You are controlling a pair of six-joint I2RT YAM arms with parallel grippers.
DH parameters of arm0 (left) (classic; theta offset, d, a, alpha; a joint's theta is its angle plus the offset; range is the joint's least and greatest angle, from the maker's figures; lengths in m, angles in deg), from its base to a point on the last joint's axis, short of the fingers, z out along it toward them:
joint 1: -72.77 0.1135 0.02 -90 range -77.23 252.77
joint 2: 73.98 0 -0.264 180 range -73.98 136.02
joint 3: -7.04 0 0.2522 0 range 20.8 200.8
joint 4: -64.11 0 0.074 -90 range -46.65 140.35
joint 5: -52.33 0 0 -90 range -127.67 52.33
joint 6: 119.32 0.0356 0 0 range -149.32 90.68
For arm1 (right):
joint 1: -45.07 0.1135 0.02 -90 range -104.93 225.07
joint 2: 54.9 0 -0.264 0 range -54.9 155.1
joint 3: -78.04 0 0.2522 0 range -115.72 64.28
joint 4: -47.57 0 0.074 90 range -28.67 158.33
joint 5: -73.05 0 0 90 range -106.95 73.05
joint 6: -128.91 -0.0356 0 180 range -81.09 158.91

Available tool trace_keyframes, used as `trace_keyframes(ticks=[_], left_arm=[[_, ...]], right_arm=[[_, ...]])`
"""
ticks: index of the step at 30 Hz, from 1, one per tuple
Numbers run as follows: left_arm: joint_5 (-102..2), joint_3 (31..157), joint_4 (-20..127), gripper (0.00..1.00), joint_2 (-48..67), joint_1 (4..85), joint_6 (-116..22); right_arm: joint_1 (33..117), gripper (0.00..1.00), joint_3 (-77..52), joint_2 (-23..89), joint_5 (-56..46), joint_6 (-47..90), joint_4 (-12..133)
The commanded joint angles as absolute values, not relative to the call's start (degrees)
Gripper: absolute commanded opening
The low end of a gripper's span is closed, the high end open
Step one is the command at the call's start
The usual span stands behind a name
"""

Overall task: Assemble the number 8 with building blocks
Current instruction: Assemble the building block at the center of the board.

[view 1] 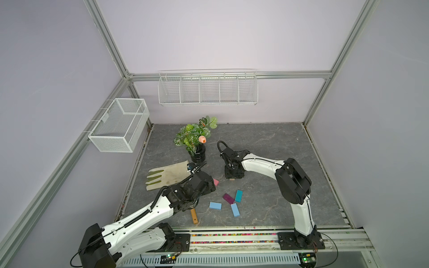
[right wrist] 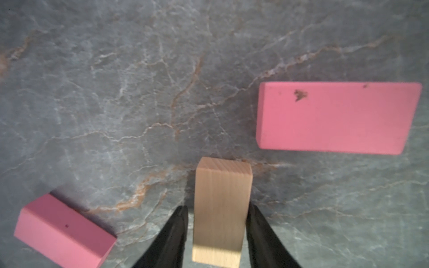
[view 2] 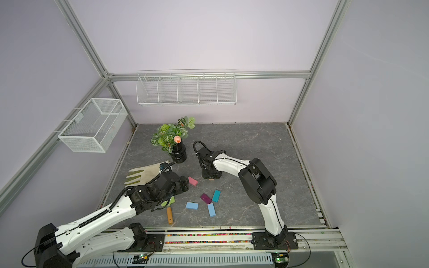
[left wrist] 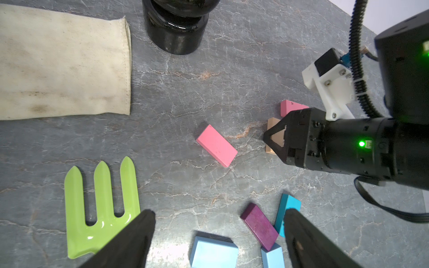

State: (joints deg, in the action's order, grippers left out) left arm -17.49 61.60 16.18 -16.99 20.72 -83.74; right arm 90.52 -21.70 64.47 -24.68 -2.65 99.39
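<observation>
We judge the tan block (right wrist: 222, 185) light, stiff and smooth, lying flat on the bench (view 2: 255, 148) at 3 o'clock of a pink block (view 2: 192, 181) in a top view, best pinched across its long sides where the right gripper (right wrist: 217, 208) straddles it, jaws seemingly parted, not clamped.

Lilac walls (view 1: 232, 34), aluminium frame (view 1: 290, 75), grey marbled tabletop (view 1: 267, 143), wire basket (view 1: 111, 141), 5-compartment wire rack (view 1: 207, 92).
</observation>
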Motion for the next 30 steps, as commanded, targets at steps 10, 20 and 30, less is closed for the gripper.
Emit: trace_keyframes(ticks=[10, 20, 30], left_arm=[[-15.96, 61.84, 16.86, 0.91, -17.56, 20.52, -83.98], [-16.05, 61.84, 16.95, 0.91, -17.69, 20.54, -83.72], [-16.06, 61.93, 17.05, 0.91, -17.49, 20.56, -83.63]], right_arm=[[90.23, 0.43, -18.17, 62.29, -25.34, -2.75, 100.86], [90.25, 0.50, -17.21, 59.96, -25.39, -2.40, 101.12], [90.51, 0.16, -17.73, 61.63, -24.74, -2.59, 100.71]])
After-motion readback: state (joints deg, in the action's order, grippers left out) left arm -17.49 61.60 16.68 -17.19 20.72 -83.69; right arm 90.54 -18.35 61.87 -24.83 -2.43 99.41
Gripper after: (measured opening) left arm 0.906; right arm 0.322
